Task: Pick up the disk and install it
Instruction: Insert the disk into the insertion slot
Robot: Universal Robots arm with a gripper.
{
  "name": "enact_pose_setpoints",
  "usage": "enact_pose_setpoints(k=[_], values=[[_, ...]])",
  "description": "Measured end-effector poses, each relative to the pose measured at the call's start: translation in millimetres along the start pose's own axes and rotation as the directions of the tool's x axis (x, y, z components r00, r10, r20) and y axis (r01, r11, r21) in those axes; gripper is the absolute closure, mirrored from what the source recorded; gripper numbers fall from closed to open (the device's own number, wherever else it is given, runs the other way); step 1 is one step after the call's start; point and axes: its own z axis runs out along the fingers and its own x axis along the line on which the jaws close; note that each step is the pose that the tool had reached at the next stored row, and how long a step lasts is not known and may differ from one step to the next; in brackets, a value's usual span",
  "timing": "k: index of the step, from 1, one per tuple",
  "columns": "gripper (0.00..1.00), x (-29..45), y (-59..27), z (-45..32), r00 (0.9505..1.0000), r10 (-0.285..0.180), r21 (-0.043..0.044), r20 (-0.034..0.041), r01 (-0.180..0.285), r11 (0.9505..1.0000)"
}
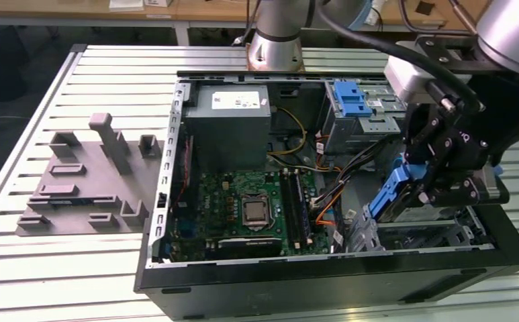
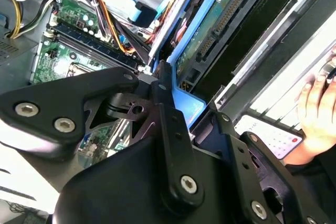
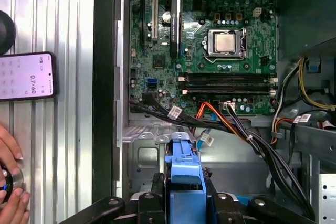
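Disk: a flat silver-grey drive (image 1: 409,201) with blue plastic rails, held on edge and tilted, at the exterior view's right, over the near corner of an open computer case.
Disk up close: in the first wrist view a blue rail (image 3: 185,179) sits squarely between two black fingers; in the second wrist view its green circuit side and connector row (image 2: 212,30) face the camera.
Tool: the black tool (image 1: 436,188) is closed onto the disk from both sides, gripping it by the blue rails, with the disk hanging below it.
Bay: a metal drive bay (image 1: 430,231) lies just beneath the disk's lower end; whether they touch cannot be told.
Cables: black, orange and yellow wires (image 1: 331,178) run just beside the disk, toward the middle of the case.
Circuit board: a green board (image 1: 241,208) with a square silver chip lies flat on the case floor.
Drive cage: a metal cage with a blue latch (image 1: 356,100) stands at the far side of the case.
Power box: a grey box (image 1: 232,117) with a white sticker sits in the far corner.
Case: black, lying on its side with the side panel off (image 1: 331,285).
Tabletop: ribbed silver metal (image 1: 62,268), also carrying a grey moulded block (image 1: 89,174) at the exterior view's left, well apart from the disk.
Phone: a lit phone (image 3: 26,76) lies on the tabletop outside the case.
Hand: a person's hand (image 3: 11,190) rests near the phone.
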Motion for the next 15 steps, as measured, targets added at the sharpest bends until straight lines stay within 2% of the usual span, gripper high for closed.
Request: enact_pose_setpoints(k=[15], values=[[0.64,0.2,-0.4,16.6,1.0,0.0,0.0,0.0004,0.0,1.0]])
